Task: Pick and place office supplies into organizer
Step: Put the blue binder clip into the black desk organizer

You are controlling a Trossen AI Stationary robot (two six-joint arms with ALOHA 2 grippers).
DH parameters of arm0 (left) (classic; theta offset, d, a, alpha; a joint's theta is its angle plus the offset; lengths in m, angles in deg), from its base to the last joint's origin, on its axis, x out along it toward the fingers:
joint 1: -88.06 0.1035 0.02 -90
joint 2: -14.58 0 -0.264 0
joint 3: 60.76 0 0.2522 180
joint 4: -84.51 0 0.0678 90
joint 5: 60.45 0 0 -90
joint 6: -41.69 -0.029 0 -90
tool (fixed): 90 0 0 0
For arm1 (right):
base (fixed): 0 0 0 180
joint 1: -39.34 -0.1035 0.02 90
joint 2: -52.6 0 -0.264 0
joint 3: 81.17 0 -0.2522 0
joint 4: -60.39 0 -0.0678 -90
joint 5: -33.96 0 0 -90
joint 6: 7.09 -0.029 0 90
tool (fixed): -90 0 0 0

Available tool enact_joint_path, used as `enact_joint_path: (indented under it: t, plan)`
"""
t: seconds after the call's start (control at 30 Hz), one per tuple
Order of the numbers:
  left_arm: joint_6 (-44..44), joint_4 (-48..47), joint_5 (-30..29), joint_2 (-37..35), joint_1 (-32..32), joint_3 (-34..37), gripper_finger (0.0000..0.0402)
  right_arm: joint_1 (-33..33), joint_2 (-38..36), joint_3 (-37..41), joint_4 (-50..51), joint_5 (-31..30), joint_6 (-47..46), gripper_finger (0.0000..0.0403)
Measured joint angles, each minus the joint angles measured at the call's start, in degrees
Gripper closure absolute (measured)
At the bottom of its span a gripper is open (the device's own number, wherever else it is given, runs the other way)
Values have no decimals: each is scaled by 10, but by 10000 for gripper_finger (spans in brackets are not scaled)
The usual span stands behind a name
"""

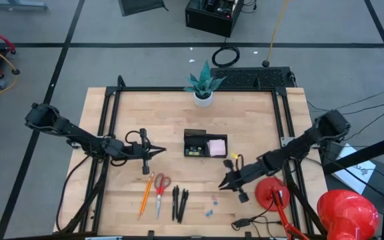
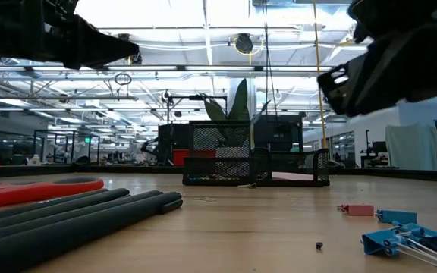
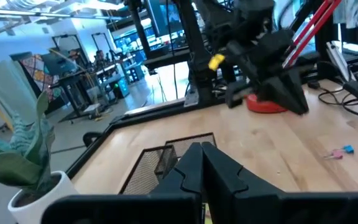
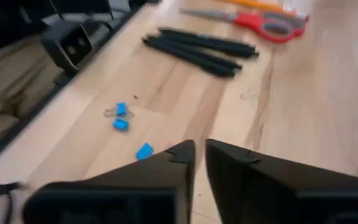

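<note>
High view first: your table [image 1: 259,113] carries both arms. The left claw [image 1: 160,152] hangs clenched with nothing in it. The right claw [image 1: 224,185] has its fingers a slit apart, also with nothing between them.

The organizer [image 1: 195,143] sits between the two claws. It lies straight ahead of the left claw's tip and off to the far side of the right claw, with its long axis running left to right.

The scissors [image 1: 160,190] lie toward you from the left claw, and past the pens as your right claw sees it. Their long axis runs far to near, with the red handles at the far end and the blades pointing at the near edge.

The pencil [image 1: 145,195] lies just outside the scissors. It runs almost parallel to them, its near end tilted slightly outward.

The pens [image 1: 179,203] lie side by side on the scissors' other side, ahead of the right claw, along that same far-to-near line.

The pink pad [image 1: 217,147] lies flat in the organizer's end nearest the right arm.

The blue clips [image 1: 212,207] are scattered close under the right claw's tip, between it and the pens.
</note>
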Motion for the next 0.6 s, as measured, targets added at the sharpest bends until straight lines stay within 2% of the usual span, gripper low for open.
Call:
enact_joint_path:
  t: [0.17, 0.33, 0.47, 0.6]
  plan:
    - [9, 2, 0, 0, 0, 0, 374, 0, 61, -35, -2, 0, -16, 284]
    - [19, 2, 0, 0, 0, 0, 371, -6, 84, -43, -5, -1, -54, 213]
    - [21, 5, 0, 0, 0, 0, 375, -9, 99, -43, -18, -3, -64, 182]
    - [23, 5, 0, 0, 0, 0, 383, -11, 117, -43, -43, 1, -38, 178]
